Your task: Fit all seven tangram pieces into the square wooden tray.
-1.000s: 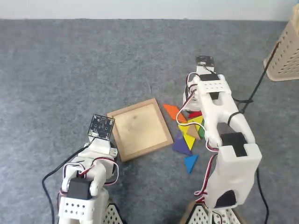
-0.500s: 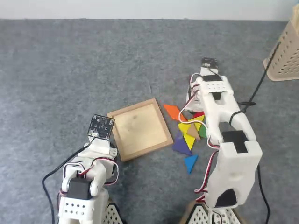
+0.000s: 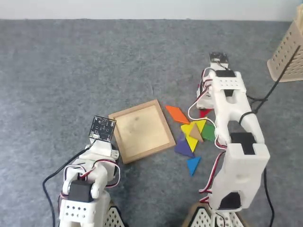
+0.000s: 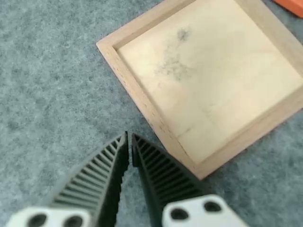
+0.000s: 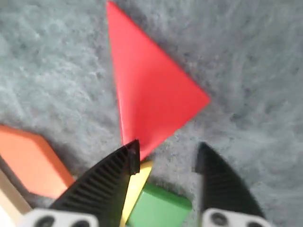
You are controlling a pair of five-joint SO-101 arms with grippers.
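The square wooden tray point(image 3: 132, 109) lies empty on the grey carpet. To its right lie the orange parallelogram point(image 3: 176, 113), the yellow point(image 3: 188, 129), brown point(image 3: 195, 134), green point(image 3: 208, 133), purple point(image 3: 183, 147) and blue point(image 3: 192, 164) pieces. My right arm point(image 3: 225, 94) partly covers the red triangle point(image 3: 204, 112). My right gripper point(image 5: 168, 151) stands open at the edge of the red triangle point(image 5: 151, 99), with the orange piece point(image 5: 28, 161) and the green piece point(image 5: 161, 208) close by. My left gripper point(image 4: 129, 137) is shut, empty, beside the tray's rim point(image 4: 151, 106).
A perforated beige basket point(image 3: 289, 52) stands at the far right edge. A black cable point(image 3: 262, 94) runs from the right arm toward it. Open carpet lies left of and behind the tray.
The right arm has swung to the right and farther back, uncovering the yellow and green pieces. The left arm and the tray have not moved.
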